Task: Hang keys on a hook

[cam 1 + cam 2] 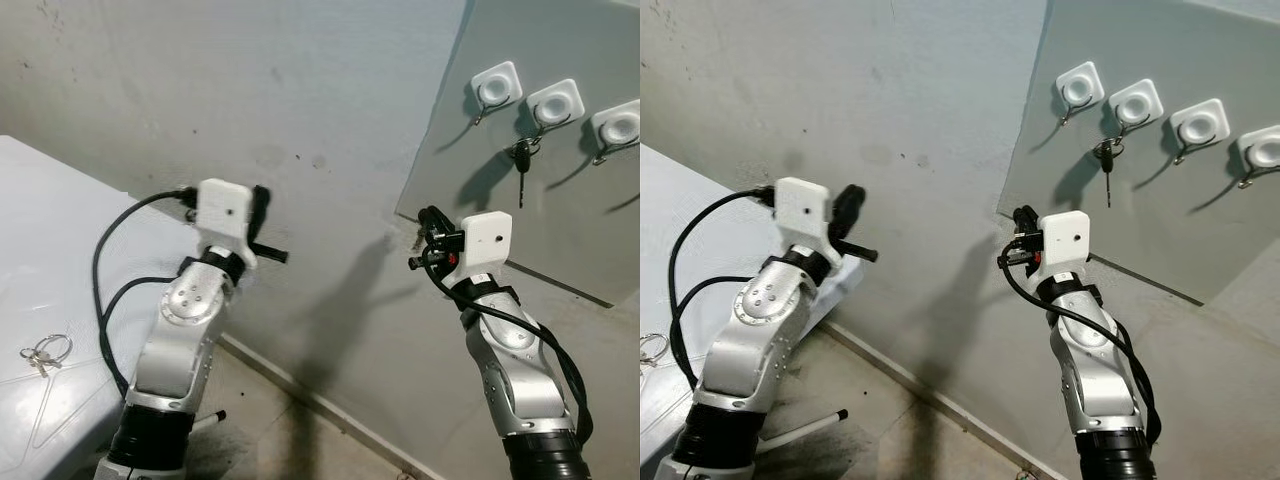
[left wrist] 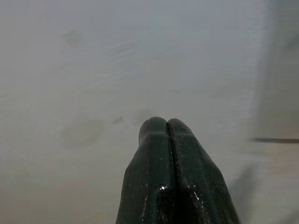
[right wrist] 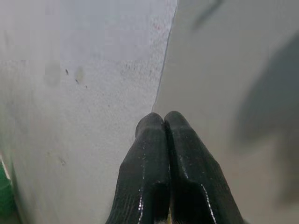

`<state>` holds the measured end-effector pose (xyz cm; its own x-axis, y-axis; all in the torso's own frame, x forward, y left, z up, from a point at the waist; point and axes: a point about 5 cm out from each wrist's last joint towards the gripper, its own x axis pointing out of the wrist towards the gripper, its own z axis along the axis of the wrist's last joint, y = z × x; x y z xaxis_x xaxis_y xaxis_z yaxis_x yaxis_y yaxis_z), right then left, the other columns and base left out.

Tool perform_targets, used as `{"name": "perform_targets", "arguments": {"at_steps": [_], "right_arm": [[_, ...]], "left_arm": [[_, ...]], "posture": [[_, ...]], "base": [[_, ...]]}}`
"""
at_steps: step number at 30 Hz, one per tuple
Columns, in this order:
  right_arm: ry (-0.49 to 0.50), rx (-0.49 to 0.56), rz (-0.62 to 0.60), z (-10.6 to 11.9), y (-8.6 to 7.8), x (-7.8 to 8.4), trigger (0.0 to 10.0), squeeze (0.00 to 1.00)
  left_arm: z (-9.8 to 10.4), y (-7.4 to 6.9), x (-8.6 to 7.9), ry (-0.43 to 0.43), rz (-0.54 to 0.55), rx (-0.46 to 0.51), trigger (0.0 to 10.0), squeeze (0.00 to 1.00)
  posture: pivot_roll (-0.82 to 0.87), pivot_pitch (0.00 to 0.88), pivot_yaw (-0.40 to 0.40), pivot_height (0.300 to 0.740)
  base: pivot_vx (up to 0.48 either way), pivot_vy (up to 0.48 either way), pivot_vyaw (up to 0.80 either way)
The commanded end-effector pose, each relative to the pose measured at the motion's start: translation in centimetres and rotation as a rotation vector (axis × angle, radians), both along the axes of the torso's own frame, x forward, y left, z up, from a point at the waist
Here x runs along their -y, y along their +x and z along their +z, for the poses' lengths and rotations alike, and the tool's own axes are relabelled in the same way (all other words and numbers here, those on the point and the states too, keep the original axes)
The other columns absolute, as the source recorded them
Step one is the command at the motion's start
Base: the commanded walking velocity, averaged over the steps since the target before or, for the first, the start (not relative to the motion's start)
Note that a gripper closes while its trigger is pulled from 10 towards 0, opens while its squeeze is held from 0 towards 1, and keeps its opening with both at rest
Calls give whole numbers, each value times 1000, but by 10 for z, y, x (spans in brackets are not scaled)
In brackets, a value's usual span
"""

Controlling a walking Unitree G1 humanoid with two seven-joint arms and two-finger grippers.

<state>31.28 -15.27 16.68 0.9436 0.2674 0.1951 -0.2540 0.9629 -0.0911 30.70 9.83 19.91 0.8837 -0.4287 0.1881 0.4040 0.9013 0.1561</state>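
One dark key (image 1: pixel 521 160) hangs from the second of several white square hooks (image 1: pixel 554 102) on a grey board (image 1: pixel 560 230) at the upper right. A second bunch of keys on a ring (image 1: pixel 45 353) lies on the white table at the far left. My right gripper (image 1: pixel 431 222) is raised below and left of the hanging key, near the board's left edge, shut on some keys. My left gripper (image 1: pixel 262 212) is held up facing the bare wall, shut and empty (image 2: pixel 167 123), well above and right of the ring of keys.
The white table (image 1: pixel 70 250) fills the left side, its edge close to my left arm. A grey wall (image 1: pixel 300 120) meets the floor at a pale baseboard (image 1: pixel 330 410). A thin white rod with a black tip (image 1: pixel 810 421) lies low by my left arm.
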Motion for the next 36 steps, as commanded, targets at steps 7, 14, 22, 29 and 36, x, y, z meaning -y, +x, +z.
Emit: {"name": "perform_targets", "arguments": {"at_steps": [7, 14, 22, 29, 36], "right_arm": [[99, 161, 101, 40, -4, -9, 10000, 0], [234, 215, 140, 59, -8, -9, 10000, 0], [474, 236, 169, 82, -6, -4, 10000, 0], [578, 239, 184, 90, -3, -4, 10000, 0], [600, 238, 195, 94, 1, -6, 10000, 0]], "left_arm": [[11, -8, 14, 1, -88, 32, 10000, 0], [23, -9, 14, -28, -101, 51, 10000, 0], [35, -5, 14, -55, -93, 66, 10000, 0], [42, -8, 20, -70, -114, 77, 10000, 0], [46, -9, 25, -92, -127, 74, 10000, 0]], "posture": [[15, 46, -72, 740], [10, 49, -67, 740], [7, 56, -64, 740], [10, 56, -65, 740], [13, 55, -66, 740]], "base": [[0, 0, 0], [0, 0, 0], [0, 0, 0], [0, 0, 0], [0, 0, 0]]}}
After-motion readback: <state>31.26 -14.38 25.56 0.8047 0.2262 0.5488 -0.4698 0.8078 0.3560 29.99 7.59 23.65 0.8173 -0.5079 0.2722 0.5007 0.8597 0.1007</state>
